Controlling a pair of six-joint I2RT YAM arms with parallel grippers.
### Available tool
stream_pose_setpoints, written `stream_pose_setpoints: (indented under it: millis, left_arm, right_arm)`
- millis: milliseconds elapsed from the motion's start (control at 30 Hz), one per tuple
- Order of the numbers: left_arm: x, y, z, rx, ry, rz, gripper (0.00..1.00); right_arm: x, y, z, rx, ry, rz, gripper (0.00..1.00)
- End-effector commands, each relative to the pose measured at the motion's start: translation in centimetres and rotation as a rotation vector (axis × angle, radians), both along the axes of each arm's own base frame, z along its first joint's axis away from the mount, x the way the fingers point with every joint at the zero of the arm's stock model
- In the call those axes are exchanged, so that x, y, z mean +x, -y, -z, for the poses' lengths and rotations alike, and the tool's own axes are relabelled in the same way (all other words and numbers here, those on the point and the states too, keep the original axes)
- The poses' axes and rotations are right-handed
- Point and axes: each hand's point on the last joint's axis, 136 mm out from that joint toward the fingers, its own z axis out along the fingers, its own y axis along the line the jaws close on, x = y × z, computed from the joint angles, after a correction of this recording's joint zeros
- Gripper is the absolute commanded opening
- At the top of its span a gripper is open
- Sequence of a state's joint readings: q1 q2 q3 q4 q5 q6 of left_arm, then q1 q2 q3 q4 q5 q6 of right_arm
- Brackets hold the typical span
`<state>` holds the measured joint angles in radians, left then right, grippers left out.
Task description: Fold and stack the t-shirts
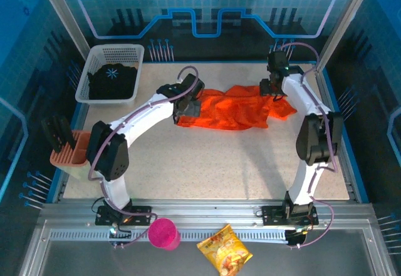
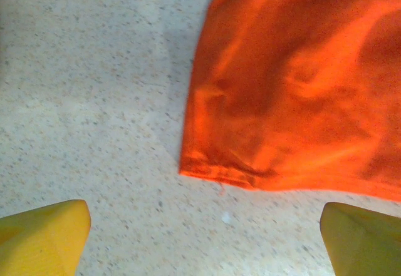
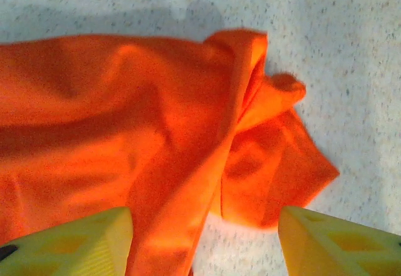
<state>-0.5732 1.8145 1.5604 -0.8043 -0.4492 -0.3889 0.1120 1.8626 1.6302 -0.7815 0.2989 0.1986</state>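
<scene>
The orange t-shirt lay as a long, rumpled band just to 12 o'clock of the worktop centre. The black t-shirt sat in the white basket at 10 o'clock.

The left pincer hung at the shirt's 9 o'clock end, jaws wide apart and holding nothing. The right pincer hung over the 3 o'clock end, also parted and empty.

The step in hand looked like taking a fresh hold for a fold. It would go best if each pincer took a clean corner. The left hem ran straight and flat, an easy pick. The right end was bunched, with a sleeve doubled over itself, so it probably needed spreading first.

Bare worktop opened broadly toward 6 o'clock for drawing the cloth down. The back wall at 12 and the frame post by the right arm left little room.
</scene>
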Motion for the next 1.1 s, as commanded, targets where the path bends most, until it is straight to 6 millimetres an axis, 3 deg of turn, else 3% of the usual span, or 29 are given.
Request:
stream_pose_setpoints:
  millis: [0, 100, 167, 267, 467, 567, 733, 833, 1067]
  left_arm:
    - [-2.6, 0.6, 3.0, -0.045, -0.141, -0.011, 0.9]
    - [-3.1, 2.4, 5.9, -0.113, -0.211, -0.011, 0.77]
    - [-3.1, 4.5, 6.8, -0.181, -0.231, 0.004, 0.75]
    - [-2.9, 8.3, 6.8, -0.281, -0.241, 0.041, 0.78]
    - [-2.9, 14.8, 6.5, -0.437, -0.249, 0.077, 0.91]
    - [-3.0, 16.7, 7.7, -0.424, -0.272, 0.085, 0.94]
    - [-2.4, 18.3, 10.8, -0.389, -0.314, 0.065, 0.99]
    - [-1.5, 17.6, 12.3, -0.333, -0.305, 0.013, 0.99]
    - [0.5, 16.4, 13.3, -0.28, -0.243, -0.075, 0.99]
  right_arm:
    - [-3.1, -2.3, -0.3, 0.074, -0.001, -0.029, 0.62]
    - [-5.7, -4.1, 0.6, 0.119, -0.016, -0.063, 0.6]
    - [-6.9, -5.3, 1.2, 0.16, -0.027, -0.077, 0.58]
    - [-7.8, -6.3, 2.2, 0.191, -0.037, -0.081, 0.56]
    - [-8.1, -5.5, 5.1, 0.149, -0.107, -0.026, 0.54]
    - [-8.3, -4.8, 5.8, 0.124, -0.116, 0.004, 0.54]
    - [-8.6, -4.4, 5.7, 0.118, -0.107, 0.015, 0.56]
    - [-8.8, -4.2, 5.8, 0.125, -0.111, 0.017, 0.56]
    - [-8.9, -3.9, 6.3, 0.14, -0.113, 0.025, 0.56]
